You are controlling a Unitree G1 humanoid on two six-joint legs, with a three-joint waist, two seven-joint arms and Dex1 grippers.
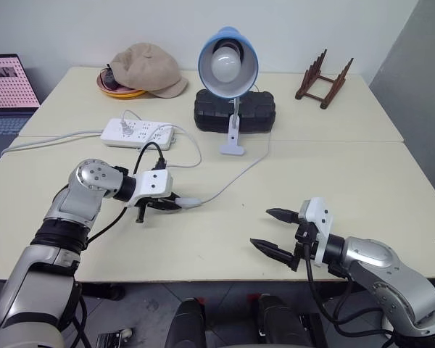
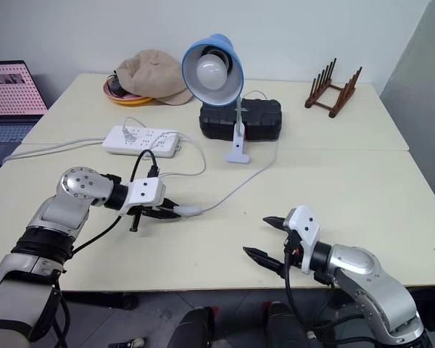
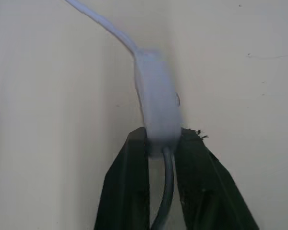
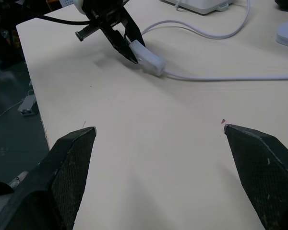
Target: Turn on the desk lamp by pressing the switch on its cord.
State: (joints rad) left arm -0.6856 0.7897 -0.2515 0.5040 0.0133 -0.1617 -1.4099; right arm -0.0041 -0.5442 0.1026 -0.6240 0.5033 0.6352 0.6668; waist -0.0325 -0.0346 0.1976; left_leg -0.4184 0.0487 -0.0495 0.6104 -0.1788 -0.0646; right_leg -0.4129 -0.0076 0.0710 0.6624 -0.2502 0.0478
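Observation:
The desk lamp [image 1: 228, 61], with a light-blue shade and a white bulb, stands at the back middle of the table. Its thin white cord [image 1: 239, 176] runs forward and left to the switch [image 1: 189, 202], a small white oblong lying on the table. My left gripper [image 1: 175, 204] is shut on the near end of the switch [image 3: 157, 100], with one black finger [image 3: 129, 182] on each side. My right gripper [image 1: 260, 227] hovers open near the table's front edge, well to the right of the switch. Its wrist view shows the switch [image 4: 151, 61] clamped by the left gripper [image 4: 129, 48].
A white power strip [image 1: 138, 133] lies behind my left gripper, with cables looping around it. A black case [image 1: 235, 109] sits behind the lamp base. A beige hat [image 1: 148, 69], a wooden rack [image 1: 322, 80] and a laptop [image 1: 7, 94] are at the back and left.

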